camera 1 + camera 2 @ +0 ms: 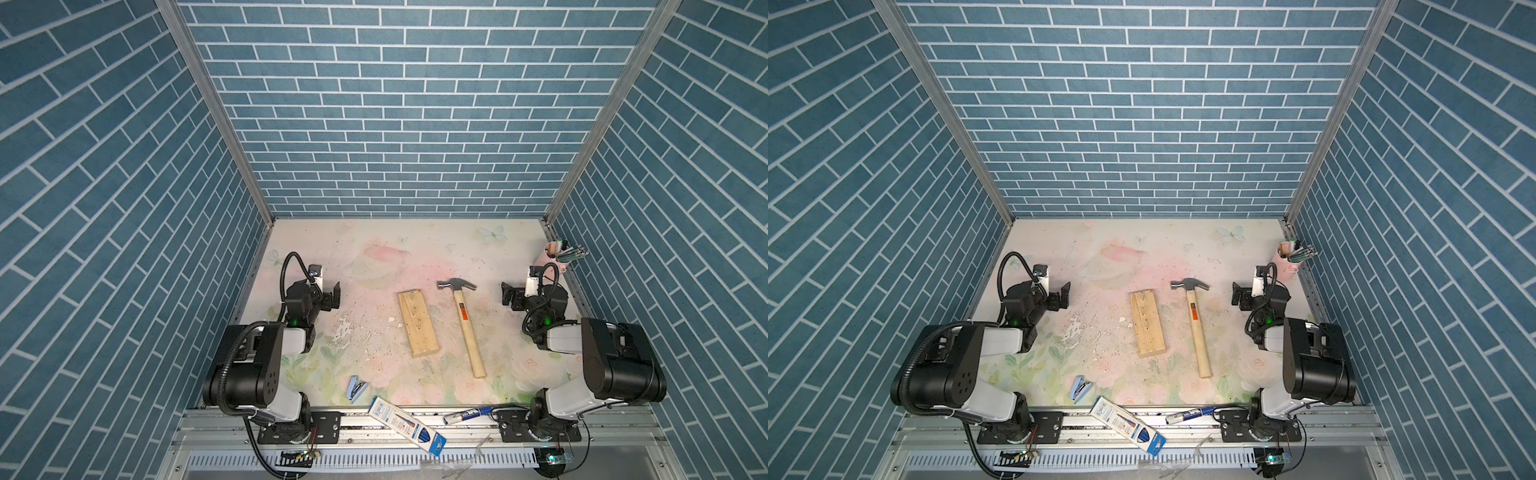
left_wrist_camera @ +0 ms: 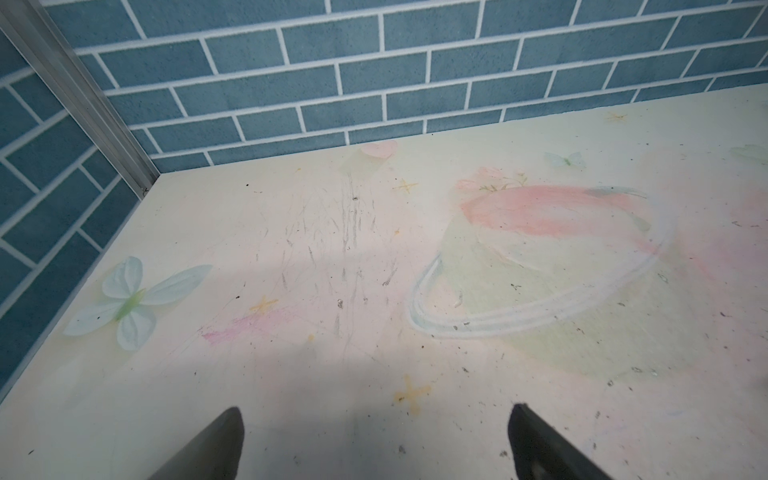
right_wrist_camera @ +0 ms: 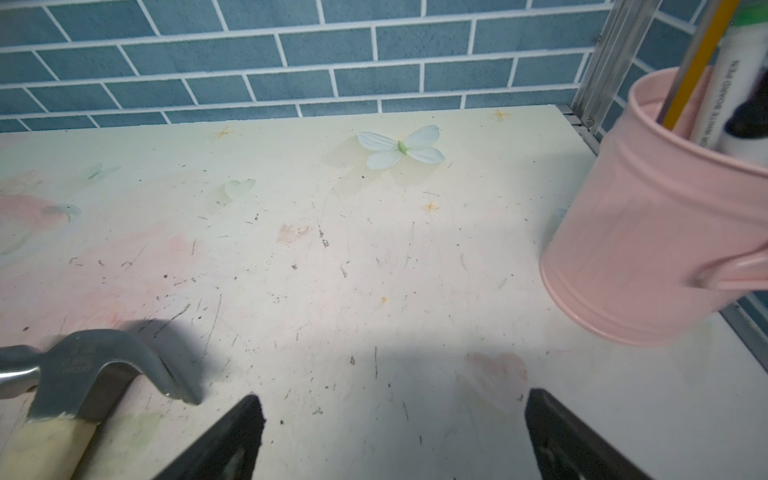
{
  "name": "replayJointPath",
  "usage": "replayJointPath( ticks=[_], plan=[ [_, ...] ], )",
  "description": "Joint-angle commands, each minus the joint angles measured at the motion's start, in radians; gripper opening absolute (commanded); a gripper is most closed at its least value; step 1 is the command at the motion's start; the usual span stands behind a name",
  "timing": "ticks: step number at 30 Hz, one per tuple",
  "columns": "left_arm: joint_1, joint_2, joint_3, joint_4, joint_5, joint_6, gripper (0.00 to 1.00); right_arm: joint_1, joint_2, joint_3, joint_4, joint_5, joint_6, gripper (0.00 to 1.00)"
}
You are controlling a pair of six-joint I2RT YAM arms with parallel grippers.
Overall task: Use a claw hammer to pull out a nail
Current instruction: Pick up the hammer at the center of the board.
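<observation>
Square one here: hammer (image 1: pixel 467 328) not picked up, just lying beside the plank (image 1: pixel 418 324); left gripper (image 1: pixel 331 297), right gripper (image 1: pixel 510 297) gaping empty. Whole pull ahead.

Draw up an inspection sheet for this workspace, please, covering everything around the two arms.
Surface: pastel floral table top, scuffed and speckled with debris.
Job's things: claw hammer with pale wooden handle and grey steel head lies flat beside, not touching, a pale wooden block; nails in the block too small to confirm.
Clutter: light blue stapler, blue-and-white pen box and white-and-blue marker along the front edge; pink metal cup of pens in the far corner.
Grippers: left gripper and right gripper open, empty.
Cables: black corrugated hose loops over the left wrist; black cable coils by the right.
Surroundings: blue brick-pattern walls, aluminium corner posts.
</observation>
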Motion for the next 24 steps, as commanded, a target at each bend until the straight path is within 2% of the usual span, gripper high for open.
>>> replayJointPath(
  ticks=[1, 6, 8, 10, 12, 16, 18, 20, 22, 24],
  plan=[
    [0.015, 0.005, 0.024, -0.018, -0.005, -0.013, 0.99, -0.002, 0.008, 0.028, -0.012, 0.037, 0.014, 0.99],
    [0.025, 0.006, 0.026, -0.021, -0.009, -0.025, 0.99, -0.001, 0.005, 0.025, -0.010, 0.038, 0.012, 0.99],
    [0.025, 0.000, 0.023, -0.016, -0.064, -0.044, 0.99, -0.001, -0.006, 0.026, -0.015, 0.048, 0.014, 0.98],
    [0.025, -0.052, 0.015, -0.042, -0.111, -0.062, 0.99, 0.002, -0.078, 0.050, -0.110, 0.088, 0.026, 0.98],
    [0.013, -0.129, 0.005, -0.086, -0.156, -0.062, 0.99, 0.002, -0.155, 0.089, -0.246, 0.179, 0.062, 0.97],
    [-0.067, -0.293, -0.024, -0.160, -0.311, -0.034, 0.99, 0.003, -0.259, 0.175, -0.464, 0.341, 0.188, 0.99],
    [-0.101, -0.392, -0.023, -0.217, -0.373, -0.097, 0.99, 0.003, -0.284, 0.244, -0.596, 0.422, 0.298, 0.99],
    [-0.121, -0.476, -0.013, -0.294, -0.384, -0.207, 0.99, 0.004, -0.294, 0.340, -0.777, 0.492, 0.422, 0.99],
    [-0.145, -0.531, 0.008, -0.368, -0.369, -0.309, 0.99, 0.003, -0.297, 0.438, -0.956, 0.498, 0.488, 0.99],
    [-0.173, -0.548, 0.040, -0.429, -0.348, -0.384, 0.99, 0.002, -0.297, 0.478, -1.042, 0.446, 0.538, 0.99]
  ],
)
